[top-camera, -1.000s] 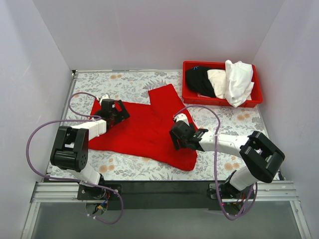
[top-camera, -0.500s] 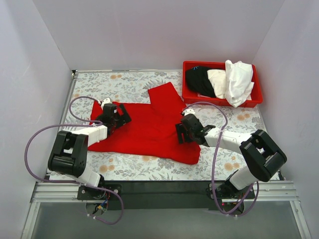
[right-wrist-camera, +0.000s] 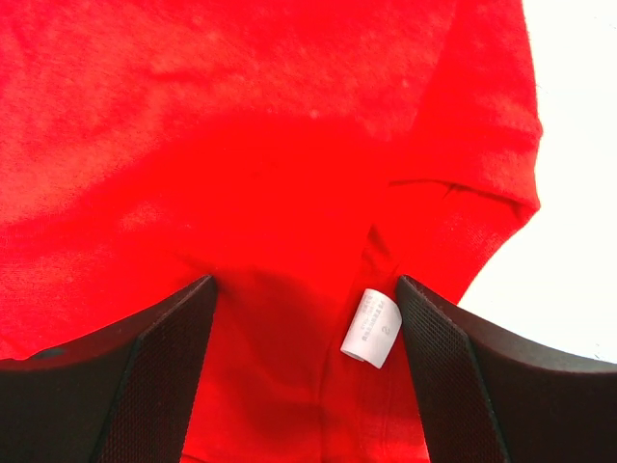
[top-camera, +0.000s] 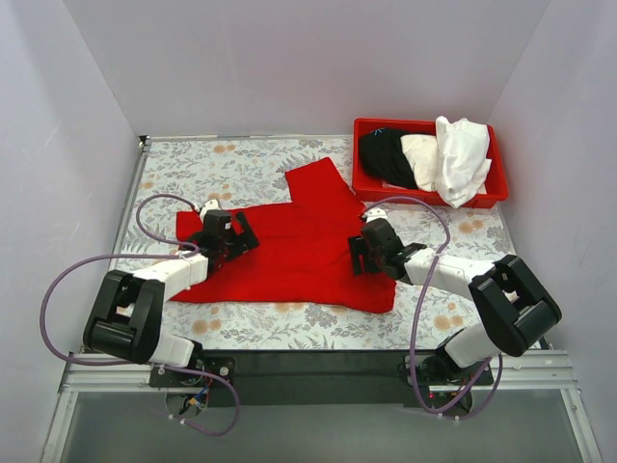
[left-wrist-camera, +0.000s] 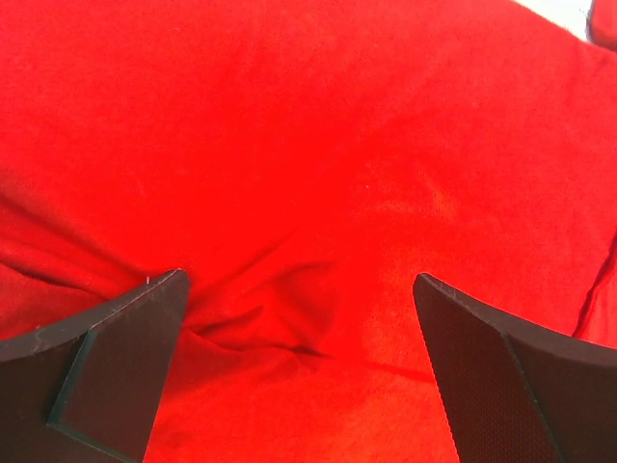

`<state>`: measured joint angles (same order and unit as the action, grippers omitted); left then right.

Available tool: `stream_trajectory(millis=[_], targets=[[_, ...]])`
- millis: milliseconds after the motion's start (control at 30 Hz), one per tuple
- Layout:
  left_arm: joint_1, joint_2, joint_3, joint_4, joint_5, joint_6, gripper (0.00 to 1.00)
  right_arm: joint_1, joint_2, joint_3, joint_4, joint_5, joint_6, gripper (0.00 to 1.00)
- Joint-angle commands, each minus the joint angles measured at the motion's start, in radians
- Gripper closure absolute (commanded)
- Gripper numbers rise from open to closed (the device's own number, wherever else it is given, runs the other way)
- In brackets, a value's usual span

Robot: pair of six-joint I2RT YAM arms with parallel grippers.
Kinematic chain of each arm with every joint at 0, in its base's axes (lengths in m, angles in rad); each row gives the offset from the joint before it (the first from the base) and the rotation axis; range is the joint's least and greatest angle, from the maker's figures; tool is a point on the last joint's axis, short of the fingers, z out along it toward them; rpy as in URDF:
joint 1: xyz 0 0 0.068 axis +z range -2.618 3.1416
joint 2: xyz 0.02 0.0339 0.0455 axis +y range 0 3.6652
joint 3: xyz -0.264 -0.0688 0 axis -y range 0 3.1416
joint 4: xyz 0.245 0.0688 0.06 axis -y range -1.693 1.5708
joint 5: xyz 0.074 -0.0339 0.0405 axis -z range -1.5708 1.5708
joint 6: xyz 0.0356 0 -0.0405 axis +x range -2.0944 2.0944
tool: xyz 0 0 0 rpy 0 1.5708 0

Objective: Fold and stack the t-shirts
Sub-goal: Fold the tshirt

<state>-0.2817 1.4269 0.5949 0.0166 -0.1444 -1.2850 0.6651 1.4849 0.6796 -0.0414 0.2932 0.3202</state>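
Jaws gape wide, gripping nothing; left pincer (left-wrist-camera: 299,280) over red t-shirt (top-camera: 289,251) folds, right pincer (right-wrist-camera: 304,280) beside neck label (right-wrist-camera: 372,327).

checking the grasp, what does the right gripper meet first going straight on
The right gripper would likely meet the bright red cloth t-shirt first, beside its small white label; how near is unclear.

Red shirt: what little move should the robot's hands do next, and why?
Probably shut both grippers to pinch the cloth. The left gripper and right gripper are open, low over the red shirt, which is spread on the table. A wrinkle sits in the left one's gap and the label in the right's, so cloth seems ready to grab.
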Motion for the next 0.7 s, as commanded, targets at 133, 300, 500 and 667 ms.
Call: stream_trajectory(millis=[133, 300, 500, 667], targets=[[-0.027, -0.059, -0.046, -0.098, 0.016, -0.045, 0.04, -0.041, -0.015, -0.043, -0.107, -0.008, -0.004, 0.31], [-0.028, -0.098, -0.064, -0.109, -0.003, -0.057, 0.04, -0.044, -0.024, -0.032, -0.112, -0.031, -0.012, 0.32], [-0.027, -0.109, 0.04, -0.153, -0.121, -0.031, 0.02, -0.012, -0.121, -0.006, -0.138, -0.057, -0.035, 0.33], [0.019, -0.05, 0.152, -0.164, -0.173, -0.001, 0.02, 0.027, -0.196, 0.034, -0.158, -0.065, -0.047, 0.33]])
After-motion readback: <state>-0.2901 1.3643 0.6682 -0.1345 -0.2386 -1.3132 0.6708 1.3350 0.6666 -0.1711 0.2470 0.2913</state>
